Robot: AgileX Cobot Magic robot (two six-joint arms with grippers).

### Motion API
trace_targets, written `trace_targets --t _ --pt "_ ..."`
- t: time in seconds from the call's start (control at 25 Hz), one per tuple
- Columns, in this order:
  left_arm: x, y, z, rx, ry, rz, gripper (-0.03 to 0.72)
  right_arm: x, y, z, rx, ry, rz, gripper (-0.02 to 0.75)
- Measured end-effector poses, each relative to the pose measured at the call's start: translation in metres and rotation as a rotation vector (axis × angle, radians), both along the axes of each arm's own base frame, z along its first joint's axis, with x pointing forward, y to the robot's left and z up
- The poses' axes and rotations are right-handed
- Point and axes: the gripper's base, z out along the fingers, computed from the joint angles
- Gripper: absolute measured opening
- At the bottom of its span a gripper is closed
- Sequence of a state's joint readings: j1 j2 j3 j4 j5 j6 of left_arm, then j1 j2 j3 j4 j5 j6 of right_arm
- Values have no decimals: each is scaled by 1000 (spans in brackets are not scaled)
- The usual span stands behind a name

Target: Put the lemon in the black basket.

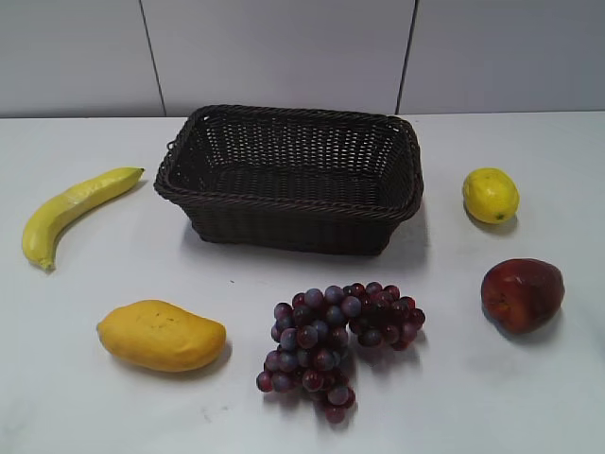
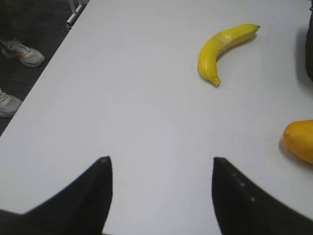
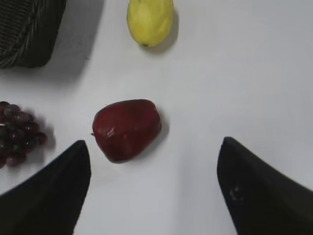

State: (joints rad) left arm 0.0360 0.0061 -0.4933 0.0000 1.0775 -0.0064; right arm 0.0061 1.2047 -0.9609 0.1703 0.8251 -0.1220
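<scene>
The lemon (image 1: 491, 195) is small and bright yellow and lies on the white table to the right of the black basket (image 1: 289, 177), apart from it. The basket is a large dark woven one at the back middle, with nothing in it. In the right wrist view the lemon (image 3: 150, 20) is at the top and a corner of the basket (image 3: 27, 34) at the top left. My right gripper (image 3: 154, 144) is open and empty, well short of the lemon, with the red apple (image 3: 126, 129) just ahead of its left finger. My left gripper (image 2: 160, 160) is open and empty over bare table. Neither gripper shows in the exterior view.
A banana (image 1: 72, 212) lies at the left, a mango (image 1: 161, 335) at the front left, a bunch of purple grapes (image 1: 337, 339) in front of the basket, and the red apple (image 1: 521, 294) in front of the lemon. The table's left edge (image 2: 44, 83) shows, with shoes on the floor beyond it.
</scene>
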Motion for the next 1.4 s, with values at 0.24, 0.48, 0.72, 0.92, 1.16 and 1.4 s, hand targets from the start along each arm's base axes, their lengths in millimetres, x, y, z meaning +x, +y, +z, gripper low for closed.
trace_targets --t 0.24,0.48,0.72,0.92,1.16,1.4 --pt "0 0 0 0 0 0 472 62 1 -19 -9 84 18 594" --pt "0 0 0 0 0 0 472 118 2 -41 -37 124 71 636" --pt "0 0 0 0 0 0 472 164 21 -72 -42 167 123 659" --pt "0 0 0 0 0 0 472 185 32 -106 -39 228 132 659" --pt "0 0 0 0 0 0 472 197 30 -155 -63 299 111 659" --pt "0 0 0 0 0 0 472 201 30 -173 -65 303 106 634"
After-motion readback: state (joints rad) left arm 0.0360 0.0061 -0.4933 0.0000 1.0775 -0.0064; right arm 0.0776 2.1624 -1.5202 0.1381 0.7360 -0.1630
